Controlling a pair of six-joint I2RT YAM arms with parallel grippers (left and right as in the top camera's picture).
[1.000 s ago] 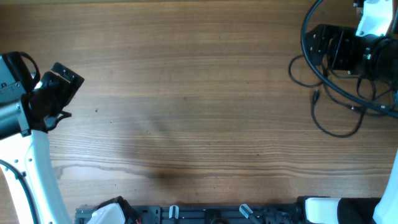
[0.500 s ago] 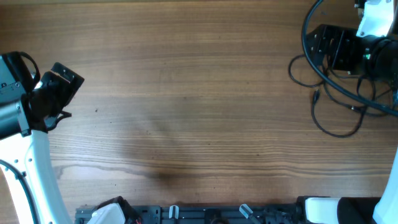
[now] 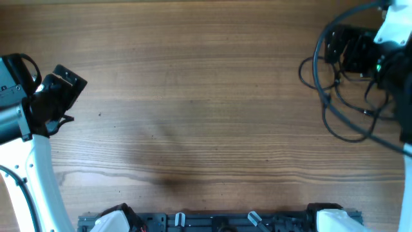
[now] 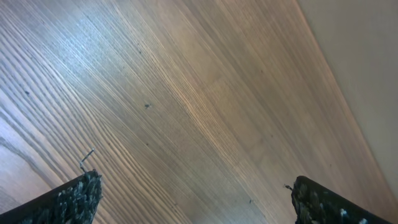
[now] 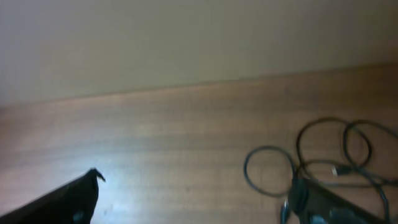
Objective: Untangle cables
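Note:
The cables (image 3: 347, 106) are thin black cords looped together on the wooden table at the far right, partly under my right arm. In the right wrist view the cables (image 5: 329, 158) show as blurred loops just beyond the right finger. My right gripper (image 3: 335, 48) is open and empty above the tangle's upper left part; in its own view the right gripper (image 5: 196, 190) has fingers wide apart with bare wood between. My left gripper (image 3: 64, 93) is open and empty at the far left, far from the cables; the left gripper (image 4: 193, 193) sees wood and a grey surface past the table's edge.
The wooden table (image 3: 193, 96) fills the view. A thick black arm cable (image 3: 318, 55) arcs beside the right gripper. A black rail with clips (image 3: 219, 222) runs along the front edge. The table's far edge shows in the right wrist view (image 5: 186, 84).
My right arm has shifted and turned over the tangle, and its thick arm cable swung with it. The left arm has not moved.

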